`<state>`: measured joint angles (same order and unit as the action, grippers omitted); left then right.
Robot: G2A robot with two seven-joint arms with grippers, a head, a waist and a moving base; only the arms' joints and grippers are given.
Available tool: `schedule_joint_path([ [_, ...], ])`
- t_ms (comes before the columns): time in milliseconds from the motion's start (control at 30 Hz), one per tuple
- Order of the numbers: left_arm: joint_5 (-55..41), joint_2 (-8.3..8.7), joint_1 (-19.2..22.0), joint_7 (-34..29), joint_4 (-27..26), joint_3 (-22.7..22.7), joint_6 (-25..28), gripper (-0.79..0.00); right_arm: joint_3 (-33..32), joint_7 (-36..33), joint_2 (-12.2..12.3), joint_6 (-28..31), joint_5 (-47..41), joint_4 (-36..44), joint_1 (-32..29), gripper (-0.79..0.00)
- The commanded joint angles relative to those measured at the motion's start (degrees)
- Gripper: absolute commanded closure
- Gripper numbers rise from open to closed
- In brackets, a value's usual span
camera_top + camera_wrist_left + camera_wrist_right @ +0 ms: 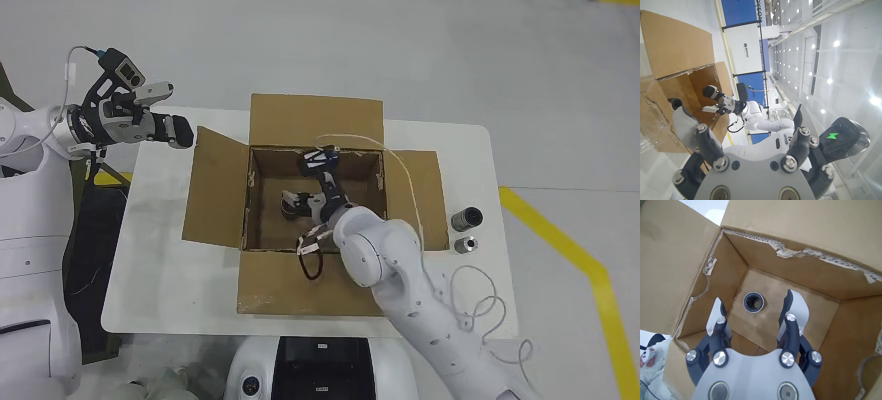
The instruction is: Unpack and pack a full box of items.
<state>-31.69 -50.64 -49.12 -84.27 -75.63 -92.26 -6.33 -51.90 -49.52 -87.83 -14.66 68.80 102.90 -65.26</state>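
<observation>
Beside the box (pixel 215 185) two cylinders (pixel 466 218) sit unpacked; inside, the right gripper (pixel 754 297), spread wide and empty, hovers over a third cylinder (pixel 753 306)

Bright, even light from round ceiling lamps (pixel 836 43); soft shade inside the box (pixel 810 279); fisheye-bent wrist-view edges.

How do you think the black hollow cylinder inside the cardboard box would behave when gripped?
The black hollow cylinder looks rigid and, being hollow, probably light. Its round wall might slip, and it could roll if tipped.
</observation>
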Motion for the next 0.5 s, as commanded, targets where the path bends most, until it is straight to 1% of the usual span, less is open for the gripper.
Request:
schedule_joint_path([
  [0,0.0,0.00,0.0,0.0,0.0,0.0,0.0,-0.785,-1.3,-0.8,0.5,1.3,1.2,3.1,-1.8,-0.662],
  [100,0.0,0.00,0.0,0.0,0.0,0.0,0.0,-0.785,-3.1,-1.7,1.3,3.4,3.4,7.5,-4.7,-0.693],
  [300,0.0,0.00,0.0,0.0,0.0,0.0,0.0,-0.785,-7.2,-1.6,2.7,6.7,6.8,15.6,-10.8,-0.690],
  [467,0.0,0.00,0.0,0.0,0.0,0.0,0.0,-0.785,-11.7,-0.4,3.6,7.8,8.4,21.1,-16.1,-0.702],
])
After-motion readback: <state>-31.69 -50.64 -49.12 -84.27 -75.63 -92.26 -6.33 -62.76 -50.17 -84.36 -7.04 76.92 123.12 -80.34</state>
